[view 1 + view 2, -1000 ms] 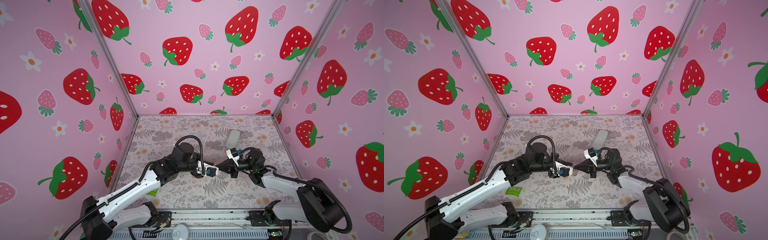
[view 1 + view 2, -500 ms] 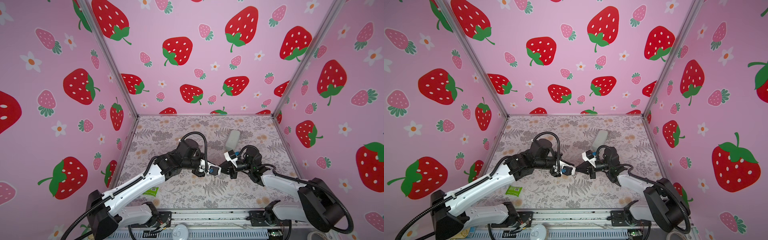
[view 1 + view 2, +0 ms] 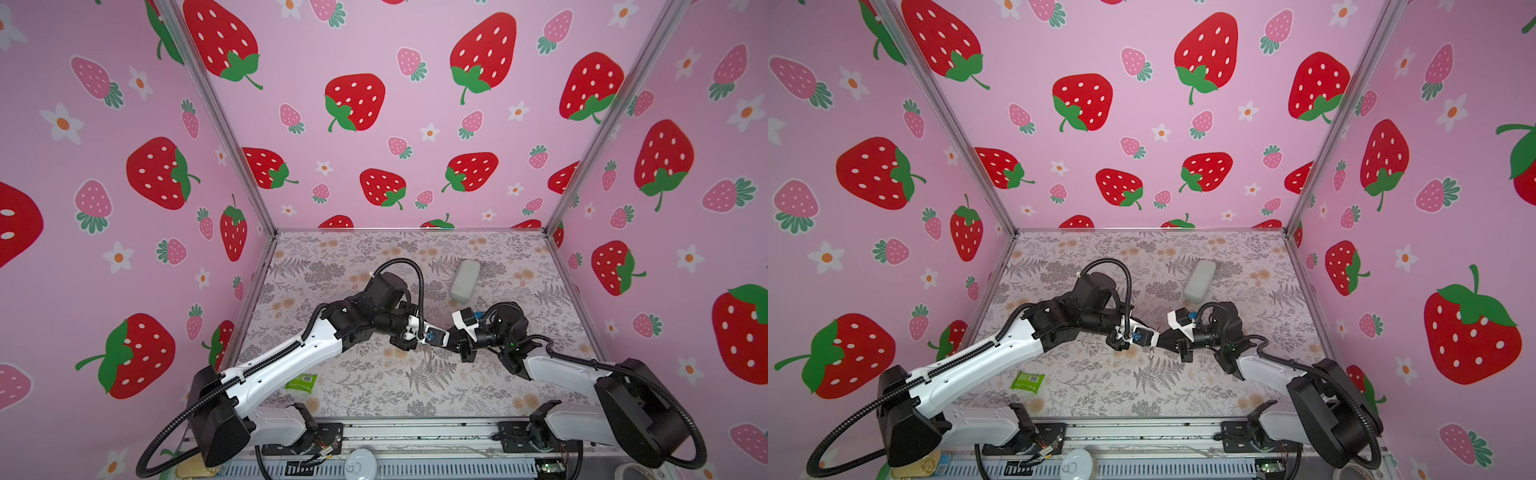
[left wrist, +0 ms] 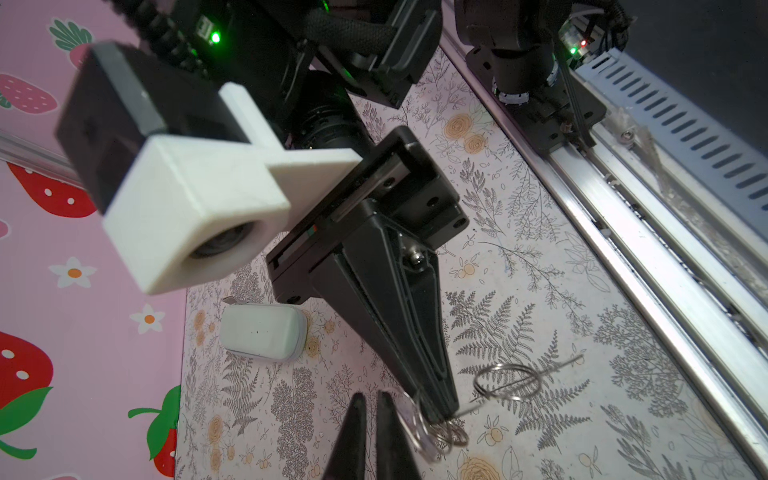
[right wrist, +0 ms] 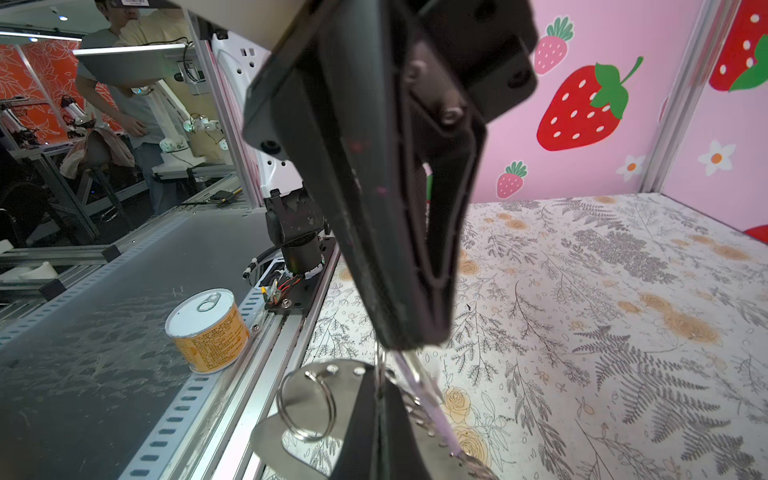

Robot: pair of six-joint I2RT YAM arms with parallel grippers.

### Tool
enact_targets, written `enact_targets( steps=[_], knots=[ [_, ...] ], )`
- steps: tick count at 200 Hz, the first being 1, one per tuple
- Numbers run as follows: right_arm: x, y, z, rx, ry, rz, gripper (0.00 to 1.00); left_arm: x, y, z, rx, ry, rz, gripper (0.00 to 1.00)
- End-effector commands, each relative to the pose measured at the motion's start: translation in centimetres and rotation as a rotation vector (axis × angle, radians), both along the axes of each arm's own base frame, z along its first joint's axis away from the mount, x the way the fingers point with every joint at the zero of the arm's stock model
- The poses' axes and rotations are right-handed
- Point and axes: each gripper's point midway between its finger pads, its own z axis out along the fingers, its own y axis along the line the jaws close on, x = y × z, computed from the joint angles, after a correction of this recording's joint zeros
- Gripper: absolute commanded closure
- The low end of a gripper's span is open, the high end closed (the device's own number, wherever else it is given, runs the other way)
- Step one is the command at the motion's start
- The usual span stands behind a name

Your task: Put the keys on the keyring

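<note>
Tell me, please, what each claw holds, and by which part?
The right claw, shut, pinches the key set by a thin metal part. The left claw grips nothing.

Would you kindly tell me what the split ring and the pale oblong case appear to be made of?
Split ring: metal, likely steel, with a polished finish. It is thin, silvery coiled wire with bright glints.
Case: probably moulded plastic or silicone, with a matte finish. The shell is smooth and pale grey, with rounded corners, a seam line round its edge and no shine.
</note>
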Motion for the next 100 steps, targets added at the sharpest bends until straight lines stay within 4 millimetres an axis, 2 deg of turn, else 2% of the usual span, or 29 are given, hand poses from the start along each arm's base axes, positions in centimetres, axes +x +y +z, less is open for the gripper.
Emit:
enact_targets(
  steps=[1, 47, 70, 100],
  knots=[
    [-0.8, -0.1, 2.7, 0.113, -0.111, 0.011, 1.00, 0.1, -1.0, 2.5, -0.060, -0.023, -0.027, 0.84],
    [-0.5, -0.1, 3.1, 0.146, -0.129, -0.007, 1.00, 0.6, -1.6, 2.6, -0.065, 0.008, -0.004, 0.68],
    [-0.4, -0.2, 3.3, 0.179, -0.131, -0.025, 1.00, 2.2, -1.6, 3.2, -0.095, 0.070, 0.062, 0.59],
    [0.1, -0.3, 3.5, 0.210, -0.164, -0.066, 1.00, 4.7, -0.5, 4.9, -0.163, 0.145, 0.155, 0.45]
  ],
)
